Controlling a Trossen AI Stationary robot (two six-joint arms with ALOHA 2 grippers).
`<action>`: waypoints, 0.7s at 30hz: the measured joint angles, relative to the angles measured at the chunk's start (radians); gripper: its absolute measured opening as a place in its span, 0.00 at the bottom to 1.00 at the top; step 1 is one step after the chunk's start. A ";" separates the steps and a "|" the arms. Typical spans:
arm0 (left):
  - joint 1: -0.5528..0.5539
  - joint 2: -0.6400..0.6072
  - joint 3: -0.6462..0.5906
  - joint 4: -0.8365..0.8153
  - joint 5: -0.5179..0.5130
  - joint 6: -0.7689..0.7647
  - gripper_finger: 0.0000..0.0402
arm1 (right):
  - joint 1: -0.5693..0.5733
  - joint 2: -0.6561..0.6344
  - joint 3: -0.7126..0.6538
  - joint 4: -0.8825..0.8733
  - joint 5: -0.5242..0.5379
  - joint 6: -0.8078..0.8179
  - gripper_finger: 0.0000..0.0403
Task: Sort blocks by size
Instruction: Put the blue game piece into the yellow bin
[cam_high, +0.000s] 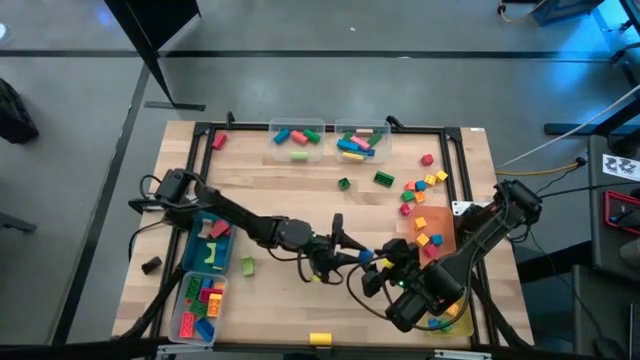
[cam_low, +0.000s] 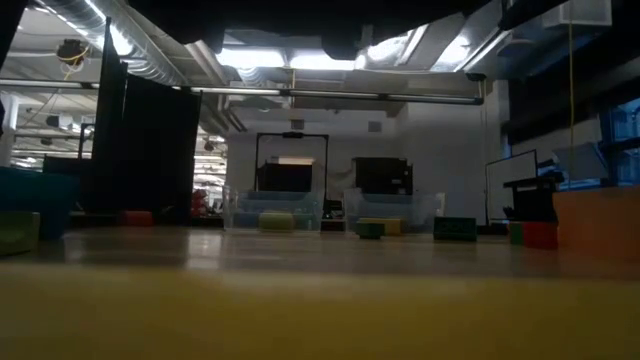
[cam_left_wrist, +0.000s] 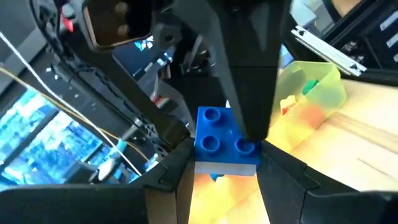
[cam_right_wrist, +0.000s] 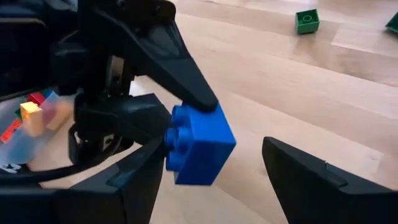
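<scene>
Mid-handoff over the table's front: the left gripper (cam_right_wrist: 186, 118) pinched a small blue studded plastic brick (cam_right_wrist: 198, 146), while the right gripper (cam_left_wrist: 217, 177) sat spread wide around it. Some bricks were binned, but plenty of loose plastic blocks (cam_high: 420, 195) still needed sorting.

Lab or industrial workspace: exposed ceiling ducts (cam_low: 130, 62), black curtains (cam_low: 150, 150), grey concrete floor (cam_high: 300, 30).

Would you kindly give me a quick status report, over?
Left gripper shut on blue block, mid-table. Right gripper open around it, not yet closed. No obstruction seen.
</scene>
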 joint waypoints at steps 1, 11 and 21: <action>-0.004 0.000 0.000 0.000 -0.001 0.012 0.33 | -0.003 0.000 0.000 0.005 0.000 0.000 0.67; -0.030 0.000 0.000 0.005 -0.007 0.068 0.33 | -0.004 0.000 0.001 0.059 0.000 -0.027 0.57; -0.033 0.000 -0.001 0.004 -0.001 0.152 0.34 | -0.005 0.000 0.002 0.123 -0.001 -0.092 0.24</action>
